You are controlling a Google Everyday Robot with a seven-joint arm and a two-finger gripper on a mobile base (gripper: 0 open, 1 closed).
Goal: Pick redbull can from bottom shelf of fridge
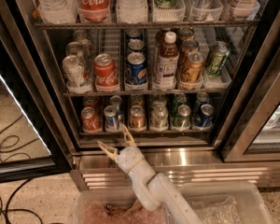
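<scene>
Your gripper (117,143) has its two pale fingers (107,149) spread wide apart, and nothing is between them. It sits low in front of the fridge (47,92), just above the shiny ribbed panel (205,161) at the bottom. The fingers point up toward the bottom shelf (144,132) but do not touch it.

The redbull can (111,116) stands on that shelf in the second lane from the left. It is thin, blue and silver, and it is just above your gripper. A red can (90,118) is on its left and an orange can (136,117) is on its right.

One shelf higher you can see a brown bottle (167,62) next to a wide blue can (136,69). The white arm (151,190) comes up from over a clear plastic bin (233,200).
</scene>
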